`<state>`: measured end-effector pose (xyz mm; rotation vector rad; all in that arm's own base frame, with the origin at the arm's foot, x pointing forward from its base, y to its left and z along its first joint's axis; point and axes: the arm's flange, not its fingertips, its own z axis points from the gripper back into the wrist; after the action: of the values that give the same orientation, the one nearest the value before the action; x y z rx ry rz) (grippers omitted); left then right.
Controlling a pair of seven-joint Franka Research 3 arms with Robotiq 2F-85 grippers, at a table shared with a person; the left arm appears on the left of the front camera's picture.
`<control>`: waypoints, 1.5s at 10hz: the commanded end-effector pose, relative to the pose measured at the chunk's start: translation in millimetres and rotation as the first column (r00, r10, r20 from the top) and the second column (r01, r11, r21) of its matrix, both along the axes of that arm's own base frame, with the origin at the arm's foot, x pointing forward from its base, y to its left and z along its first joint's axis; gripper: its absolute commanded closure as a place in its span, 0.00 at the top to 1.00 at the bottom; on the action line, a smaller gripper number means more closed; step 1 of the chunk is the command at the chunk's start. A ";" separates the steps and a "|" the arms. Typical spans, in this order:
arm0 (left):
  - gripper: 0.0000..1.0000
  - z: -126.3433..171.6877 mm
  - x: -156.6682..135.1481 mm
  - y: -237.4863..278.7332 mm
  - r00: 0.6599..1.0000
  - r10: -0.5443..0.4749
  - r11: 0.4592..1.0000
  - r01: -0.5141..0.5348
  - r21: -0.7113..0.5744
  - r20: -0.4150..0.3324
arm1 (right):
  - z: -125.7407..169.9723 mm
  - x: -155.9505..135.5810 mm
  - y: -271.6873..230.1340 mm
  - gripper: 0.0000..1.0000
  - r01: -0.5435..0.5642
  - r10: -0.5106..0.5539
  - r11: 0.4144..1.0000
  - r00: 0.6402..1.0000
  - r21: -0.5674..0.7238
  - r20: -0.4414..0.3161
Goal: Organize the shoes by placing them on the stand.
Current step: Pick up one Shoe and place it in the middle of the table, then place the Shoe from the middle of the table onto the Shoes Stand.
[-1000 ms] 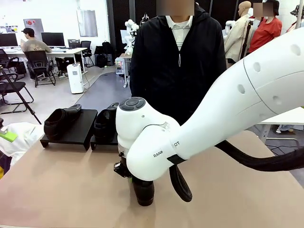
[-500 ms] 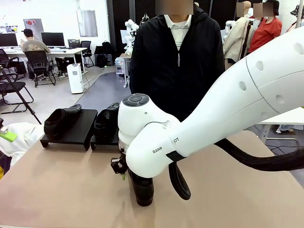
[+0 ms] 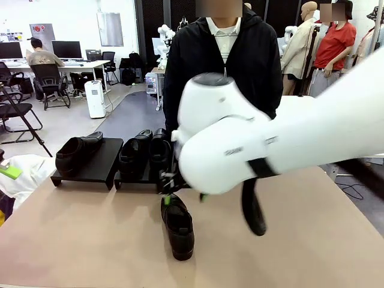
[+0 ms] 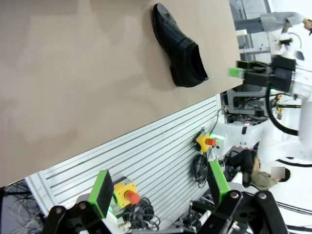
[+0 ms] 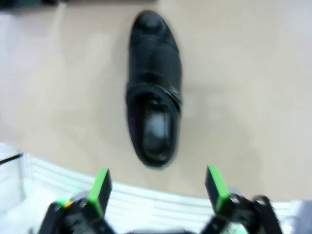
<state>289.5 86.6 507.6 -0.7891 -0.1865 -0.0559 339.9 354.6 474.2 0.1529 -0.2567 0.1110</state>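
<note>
Front view, table: tan surface with one black shoe lying loose near the robot's edge, toe toward the stand, heel toward the camera.
Front view, stand: left platform carrying a single shoe upright on its sole; right platform just beside it, carrying two shoes side by side, toes pointing away from the robot.
Front view, right arm: large, blurred, crossing from picture right to the middle, partly hiding the right platform.
Front view, right gripper: above the toe end of the loose shoe, green pads apart, nothing between them.
Right wrist view: loose shoe flat on the table, opening facing up, toe away from the camera; both green fingers spread wide, well clear of the shoe, picture blurred.
Left wrist view, left gripper: fingers spread, empty, held off the table's near edge over a ribbed metal frame.
Left wrist view, shoe: lying on the tan table close to its edge.
Far side: person in a black jacket standing behind the stand.
</note>
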 end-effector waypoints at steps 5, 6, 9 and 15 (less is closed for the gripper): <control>1.00 -0.5 -1.2 0.9 1.000 -0.010 1.000 0.010 -0.001 0.002 | 37.0 -29.0 -320.0 1.00 0.229 -0.189 0.904 0.972 0.360 -0.143; 1.00 -0.5 -1.2 0.9 1.000 -0.010 1.000 0.010 -0.001 0.002 | 21.3 -35.0 -346.1 1.00 0.254 -0.213 0.869 0.967 0.425 -0.143; 1.00 -0.5 -1.2 0.9 1.000 -0.010 1.000 0.010 -0.001 0.002 | 42.3 -34.1 -341.0 1.00 0.239 -0.201 0.899 0.970 0.368 -0.139; 1.00 -0.5 -1.2 0.9 1.000 -0.010 1.000 0.010 -0.001 0.002 | 42.3 -34.1 -341.0 1.00 0.239 -0.201 0.899 0.970 0.368 -0.139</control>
<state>289.4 86.5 507.5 -0.7892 -0.1863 -0.0560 305.7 17.1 514.5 0.4888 -0.1910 -0.1880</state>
